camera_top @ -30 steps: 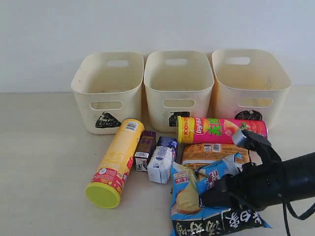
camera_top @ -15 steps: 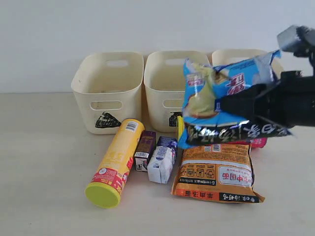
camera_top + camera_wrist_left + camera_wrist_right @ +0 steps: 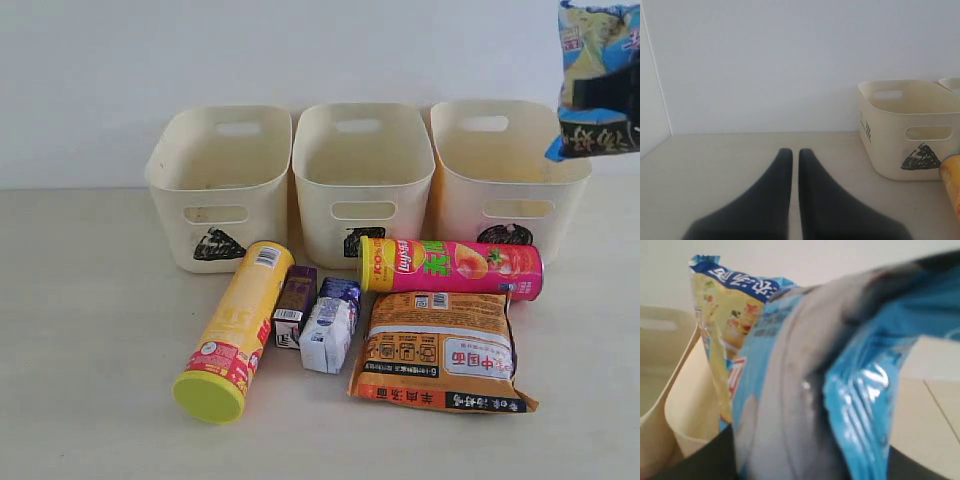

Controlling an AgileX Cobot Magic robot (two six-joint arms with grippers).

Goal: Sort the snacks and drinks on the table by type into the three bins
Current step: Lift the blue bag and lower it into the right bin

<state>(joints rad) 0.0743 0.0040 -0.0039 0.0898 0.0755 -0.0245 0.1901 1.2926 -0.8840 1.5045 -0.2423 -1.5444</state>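
Blue-white-black bag [image 3: 600,35] has risen above the circle bin [image 3: 470,205].

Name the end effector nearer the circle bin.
Right end effector: holds the blue bag up beside the circle bin; the left end effector lies beyond the triangle bin.

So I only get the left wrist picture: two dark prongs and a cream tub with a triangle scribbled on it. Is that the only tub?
Observer: No. The exterior view shows three in a row: the triangle tub, a square tub and a circle tub.
Operator: What is the other arm doing?
Observer: The right gripper holds a blue bag in the air, higher than the circle tub's rim.
Operator: And what is left to sort?
Observer: Five things lie on the table: a yellow canister, a magenta canister, an orange bag, a purple-brown carton and a blue-and-white carton.
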